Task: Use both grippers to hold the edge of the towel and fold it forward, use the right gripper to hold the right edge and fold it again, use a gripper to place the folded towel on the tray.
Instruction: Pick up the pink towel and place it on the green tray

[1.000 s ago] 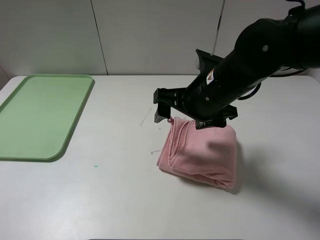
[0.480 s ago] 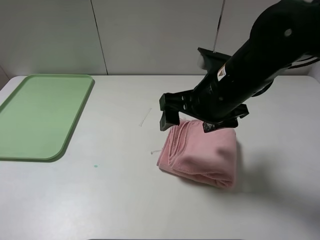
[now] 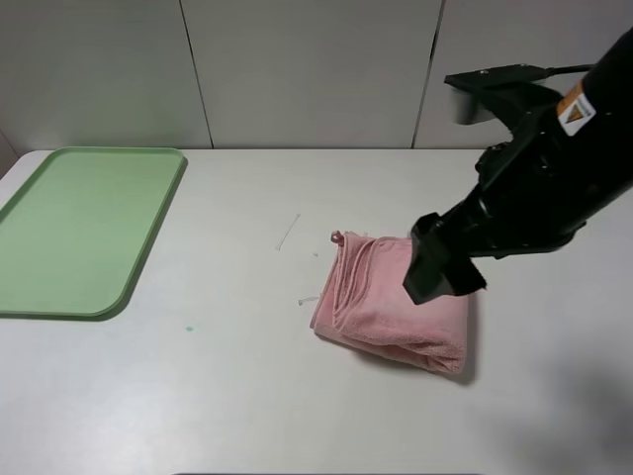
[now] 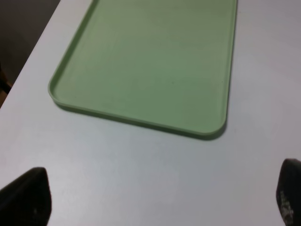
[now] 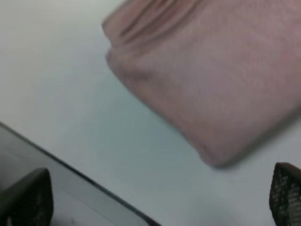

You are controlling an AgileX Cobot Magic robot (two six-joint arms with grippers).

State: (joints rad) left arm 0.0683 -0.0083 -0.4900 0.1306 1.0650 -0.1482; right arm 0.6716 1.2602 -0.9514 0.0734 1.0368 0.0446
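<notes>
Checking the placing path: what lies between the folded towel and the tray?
Exterior high view: bare table between towel and tray, save a pale scrap and green speck.

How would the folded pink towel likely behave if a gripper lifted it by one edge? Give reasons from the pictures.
Probably floppy: the towel is soft cloth in rounded, stacked folds, so layers may sag or unfold. Likely light for its bulk, being fluffy. Unlikely to roll: it sits flat on the table.
</notes>
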